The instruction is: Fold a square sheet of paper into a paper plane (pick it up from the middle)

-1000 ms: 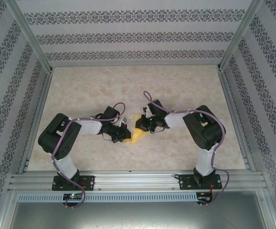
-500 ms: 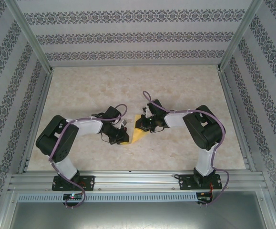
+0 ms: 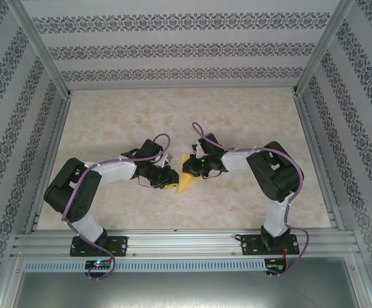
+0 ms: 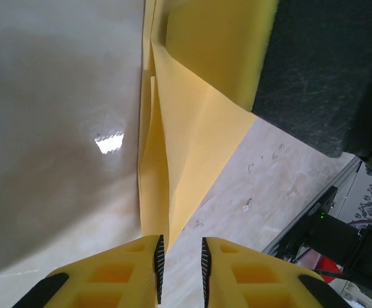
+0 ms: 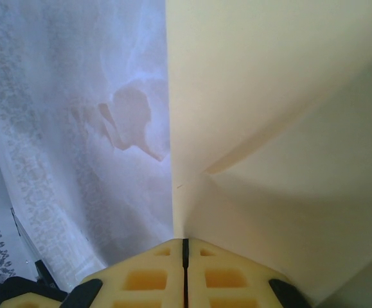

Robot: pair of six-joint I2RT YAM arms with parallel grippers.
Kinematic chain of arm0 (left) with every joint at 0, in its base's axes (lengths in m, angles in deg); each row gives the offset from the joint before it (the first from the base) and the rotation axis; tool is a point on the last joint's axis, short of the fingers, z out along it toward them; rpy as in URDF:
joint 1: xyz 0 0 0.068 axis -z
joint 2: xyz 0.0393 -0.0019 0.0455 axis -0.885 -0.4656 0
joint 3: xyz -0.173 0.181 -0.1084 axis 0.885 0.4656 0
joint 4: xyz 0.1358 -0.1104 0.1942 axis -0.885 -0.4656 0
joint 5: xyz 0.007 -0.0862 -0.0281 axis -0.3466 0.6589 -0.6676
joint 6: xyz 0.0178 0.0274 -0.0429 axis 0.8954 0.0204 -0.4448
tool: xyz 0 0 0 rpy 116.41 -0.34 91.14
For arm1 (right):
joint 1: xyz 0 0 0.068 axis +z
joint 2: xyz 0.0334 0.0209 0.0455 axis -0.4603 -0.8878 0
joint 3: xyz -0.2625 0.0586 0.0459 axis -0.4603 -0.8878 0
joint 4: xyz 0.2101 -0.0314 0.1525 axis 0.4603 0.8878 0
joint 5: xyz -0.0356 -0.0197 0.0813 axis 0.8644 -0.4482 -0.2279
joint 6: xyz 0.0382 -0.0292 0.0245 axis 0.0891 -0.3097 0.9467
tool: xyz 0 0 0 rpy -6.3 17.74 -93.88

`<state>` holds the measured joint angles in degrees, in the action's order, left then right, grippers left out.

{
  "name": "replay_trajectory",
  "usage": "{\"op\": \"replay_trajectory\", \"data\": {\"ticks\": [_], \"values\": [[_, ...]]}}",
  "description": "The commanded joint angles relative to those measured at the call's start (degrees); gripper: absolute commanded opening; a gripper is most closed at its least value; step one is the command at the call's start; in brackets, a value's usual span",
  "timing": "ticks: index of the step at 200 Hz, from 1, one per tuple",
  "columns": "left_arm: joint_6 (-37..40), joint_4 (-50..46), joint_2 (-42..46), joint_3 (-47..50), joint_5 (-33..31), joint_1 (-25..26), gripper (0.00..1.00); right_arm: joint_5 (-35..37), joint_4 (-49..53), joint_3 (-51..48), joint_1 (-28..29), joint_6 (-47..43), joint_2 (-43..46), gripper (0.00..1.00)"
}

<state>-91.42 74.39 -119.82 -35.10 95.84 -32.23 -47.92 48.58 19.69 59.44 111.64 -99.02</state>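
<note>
The yellow-orange sheet of paper (image 3: 187, 183), folded into a long pointed shape with creases, hangs between the two grippers at the table's middle. My right gripper (image 3: 187, 168) is shut on its upper part; in the right wrist view the paper (image 5: 269, 96) comes out of the closed gripper (image 5: 186, 240). My left gripper (image 3: 168, 182) stands open at the paper's lower point. In the left wrist view the paper (image 4: 186, 147) narrows to a tip just beside the left finger, and a clear gap shows in the gripper (image 4: 180, 239).
The marbled tabletop (image 3: 250, 122) lies all round, bounded by aluminium rails (image 3: 186, 240) and patterned walls (image 3: 173, 51). The right gripper's yellow finger (image 4: 218, 38) and dark body (image 4: 308, 64) stand close ahead of my left gripper.
My left gripper has opened and let go of the paper's point, and its elbow has swung leftward. The right gripper still holds the paper in the same place.
</note>
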Motion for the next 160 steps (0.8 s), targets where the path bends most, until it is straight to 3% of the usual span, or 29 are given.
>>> {"op": "replay_trajectory", "data": {"ticks": [1, 30, 66, 103, 160], "values": [[-1.09, 3.44, -1.84, -1.37, 2.77, 0.65, 0.25, 3.74, 6.22, -1.37, 0.82, -1.32, -3.12, 0.08], [-0.94, 3.45, -3.54, -1.76, 3.35, 1.0, 0.23, 3.63, 6.23, -1.41, 0.84, -1.39, -3.28, 0.08], [-0.11, 2.7, -5.03, -2.08, 3.67, 1.53, 0.11, 3.46, 6.32, -1.34, 0.87, -1.49, -3.47, 0.08], [2.04, -0.71, -6.87, -2.62, 3.57, 2.01, 0.04, 3.52, 6.49, -1.34, 0.83, -1.58, -3.73, 0.08], [3.43, -3.56, -7.6, 0.29, 2.94, 3.28, 0.02, 3.95, 7.5, -1.0, 0.93, -1.97, -4.52, 0.08]]}}
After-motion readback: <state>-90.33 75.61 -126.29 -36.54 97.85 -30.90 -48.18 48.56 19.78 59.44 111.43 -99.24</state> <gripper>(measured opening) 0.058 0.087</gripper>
